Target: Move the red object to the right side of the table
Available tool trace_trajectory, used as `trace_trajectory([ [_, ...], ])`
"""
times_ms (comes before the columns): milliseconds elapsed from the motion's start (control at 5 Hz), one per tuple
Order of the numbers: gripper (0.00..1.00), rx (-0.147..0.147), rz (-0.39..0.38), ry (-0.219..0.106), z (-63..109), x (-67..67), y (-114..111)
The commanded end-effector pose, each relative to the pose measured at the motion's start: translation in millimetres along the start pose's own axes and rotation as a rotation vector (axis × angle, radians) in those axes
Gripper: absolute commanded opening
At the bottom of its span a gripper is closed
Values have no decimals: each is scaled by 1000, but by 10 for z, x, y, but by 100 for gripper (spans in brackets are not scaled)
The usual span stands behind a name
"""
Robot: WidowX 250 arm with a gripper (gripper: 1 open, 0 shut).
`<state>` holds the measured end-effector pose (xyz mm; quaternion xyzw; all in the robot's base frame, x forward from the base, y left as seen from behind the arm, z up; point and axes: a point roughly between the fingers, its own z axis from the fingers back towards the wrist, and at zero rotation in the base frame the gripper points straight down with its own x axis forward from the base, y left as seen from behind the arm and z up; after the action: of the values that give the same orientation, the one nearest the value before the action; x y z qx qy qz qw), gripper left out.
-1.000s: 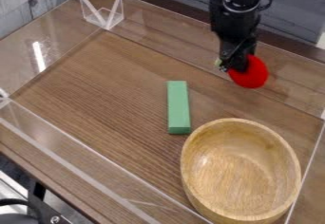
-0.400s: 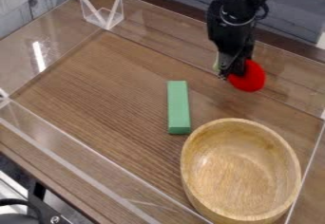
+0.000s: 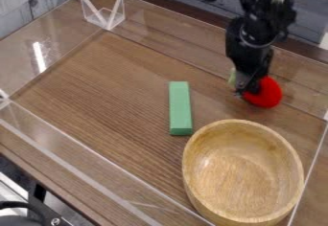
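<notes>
The red object (image 3: 267, 94), a small glossy red toy, lies at the right side of the brown wood-grain table (image 3: 115, 86), close to the right acrylic wall. My black gripper (image 3: 247, 80) points steeply down right over the toy's upper left edge, its fingertips at or against it. The jaw gap is hidden by the black fingers, so whether they still hold the toy does not show.
A green rectangular block (image 3: 181, 108) lies near the middle of the table. A round light wooden bowl (image 3: 244, 170) stands at the front right, just in front of the red toy. Low clear acrylic walls (image 3: 52, 139) edge the tabletop.
The gripper and the red object have moved together to the right and down toward the tabletop, ending closer to the right wall and the bowl.
</notes>
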<state>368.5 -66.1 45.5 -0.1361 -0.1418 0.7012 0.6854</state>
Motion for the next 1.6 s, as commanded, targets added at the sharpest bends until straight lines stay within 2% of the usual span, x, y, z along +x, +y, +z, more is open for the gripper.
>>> trace_trajectory([
  [0, 100, -34, 37, -27, 49, 39, -52],
  [400, 100, -18, -72, 35, 225, -37, 6],
  [800, 100, -17, -81, 101, 638, -109, -193],
  [1000, 100, -13, -45, 108, 761, -25, -315],
  [1200, 100, -15, -7, 78, 702, 85, -292],
  [1400, 100, -15, 8, 59, 680, 77, -240],
])
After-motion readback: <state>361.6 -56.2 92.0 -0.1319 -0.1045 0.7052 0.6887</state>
